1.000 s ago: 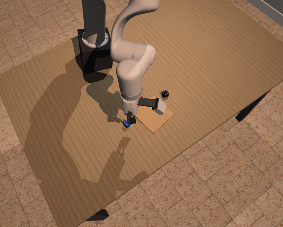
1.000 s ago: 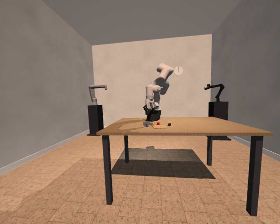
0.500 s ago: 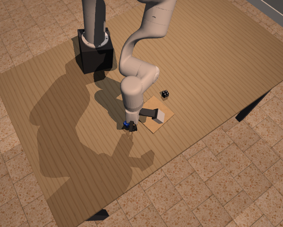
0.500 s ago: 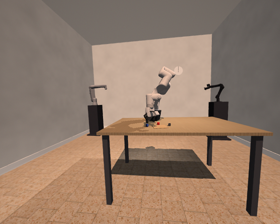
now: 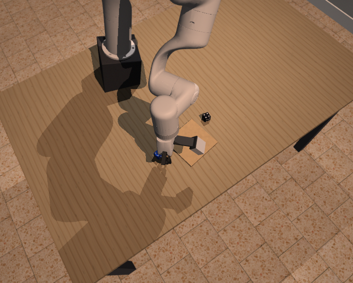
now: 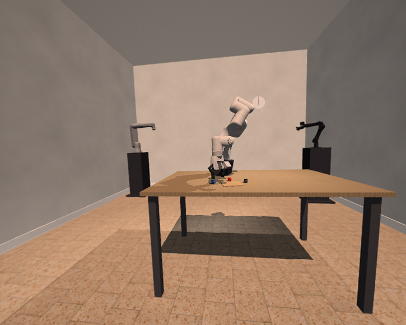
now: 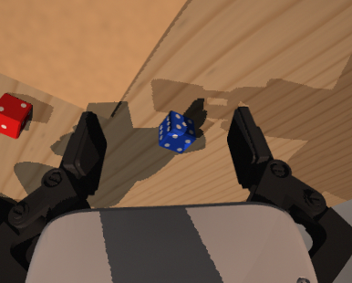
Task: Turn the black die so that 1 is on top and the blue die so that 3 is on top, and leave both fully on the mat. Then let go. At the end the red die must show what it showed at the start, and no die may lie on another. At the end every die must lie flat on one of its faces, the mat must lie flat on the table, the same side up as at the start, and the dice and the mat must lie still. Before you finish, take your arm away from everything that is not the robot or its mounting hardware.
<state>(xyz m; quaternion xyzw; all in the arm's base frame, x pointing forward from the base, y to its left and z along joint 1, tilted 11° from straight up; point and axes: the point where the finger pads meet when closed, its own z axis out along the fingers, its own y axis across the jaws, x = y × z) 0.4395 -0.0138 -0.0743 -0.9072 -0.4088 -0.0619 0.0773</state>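
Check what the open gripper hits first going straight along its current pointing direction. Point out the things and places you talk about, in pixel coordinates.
Probably the blue die (image 5: pixel 156 154) (image 6: pixel 213 182) (image 7: pixel 177 132), or the tabletop (image 5: pixel 250 88) (image 6: pixel 293 181) (image 7: pixel 274 41) around it; the fingers look set to straddle the die, though depth is unclear.

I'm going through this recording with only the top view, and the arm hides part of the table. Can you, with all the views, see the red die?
Observer: Yes. The exterior and wrist views show the red die off the mat.
Operator: From above, the blue die is partly covered by the gripper. Is it gripped?
Observer: No. The wrist view shows the fingers open, with a gap on each side of the die.
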